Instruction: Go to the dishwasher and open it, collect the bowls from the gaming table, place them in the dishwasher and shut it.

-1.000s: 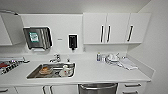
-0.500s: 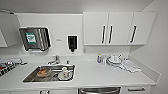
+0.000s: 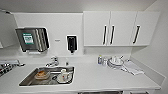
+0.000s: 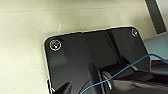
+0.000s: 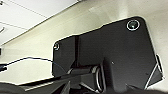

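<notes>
Your head view shows a steel sink in a white countertop. Your wrist views show pale floor; I cannot tell either pincer's state

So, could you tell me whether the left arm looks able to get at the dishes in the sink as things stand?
Probably not yet. The dishes sit low inside the sink, ringed by its steel walls, and the head view has no arm over the countertop. The way down from above looks free, though.
</notes>
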Robot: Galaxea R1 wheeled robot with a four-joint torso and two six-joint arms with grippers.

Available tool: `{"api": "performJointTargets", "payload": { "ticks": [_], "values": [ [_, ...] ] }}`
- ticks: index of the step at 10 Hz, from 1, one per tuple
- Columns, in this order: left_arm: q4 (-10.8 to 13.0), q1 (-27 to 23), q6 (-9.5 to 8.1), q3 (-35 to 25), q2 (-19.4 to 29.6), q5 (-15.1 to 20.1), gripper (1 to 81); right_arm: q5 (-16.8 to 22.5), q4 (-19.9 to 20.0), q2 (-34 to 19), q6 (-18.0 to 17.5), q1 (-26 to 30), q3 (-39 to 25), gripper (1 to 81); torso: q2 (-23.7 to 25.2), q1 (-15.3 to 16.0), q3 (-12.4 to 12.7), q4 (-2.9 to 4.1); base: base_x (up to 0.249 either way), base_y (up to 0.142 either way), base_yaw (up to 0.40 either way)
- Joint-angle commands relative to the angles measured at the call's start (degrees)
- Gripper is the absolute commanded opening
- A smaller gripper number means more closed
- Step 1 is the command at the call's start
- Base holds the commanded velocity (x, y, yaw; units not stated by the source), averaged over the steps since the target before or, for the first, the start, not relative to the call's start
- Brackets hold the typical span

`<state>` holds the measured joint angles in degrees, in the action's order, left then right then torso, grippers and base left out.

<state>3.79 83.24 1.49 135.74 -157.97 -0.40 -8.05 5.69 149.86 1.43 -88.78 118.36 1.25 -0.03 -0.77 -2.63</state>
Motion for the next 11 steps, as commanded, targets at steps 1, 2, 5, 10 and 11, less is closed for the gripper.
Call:
{"api": "performJointTargets", "payload": {
  "ticks": [1,2,5,10,11],
  "values": [
    [0.1,-3.3,0.27,-0.5,0.9,2.7,81.1,2.8,-0.9,-1.3,0.1,2.8,-1.2,81.1,0.0,0.0,0.0,0.00,0.066,0.000,0.000],
    [0.1,-3.3,0.27,-0.5,0.9,2.8,81.1,2.8,-0.9,-1.5,0.1,2.7,-1.5,81.1,0.0,0.0,0.0,0.00,0.000,0.000,0.000],
    [0.3,-3.0,0.27,-2.1,1.8,2.6,81.1,2.8,-0.5,-2.3,0.0,2.6,-2.9,81.1,0.0,0.0,0.0,0.00,0.000,0.000,0.000],
    [0.8,-0.9,0.27,-17.8,16.1,-7.8,81.1,2.8,-0.4,-13.3,-0.5,2.3,-16.1,81.1,0.0,0.0,0.0,0.00,0.000,0.000,0.000],
    [0.7,-0.8,0.27,-20.7,19.1,-8.3,81.1,2.8,-0.5,-15.9,-0.5,2.8,-19.7,81.1,0.0,0.0,0.0,0.00,0.000,0.000,0.000]
  ]
}}
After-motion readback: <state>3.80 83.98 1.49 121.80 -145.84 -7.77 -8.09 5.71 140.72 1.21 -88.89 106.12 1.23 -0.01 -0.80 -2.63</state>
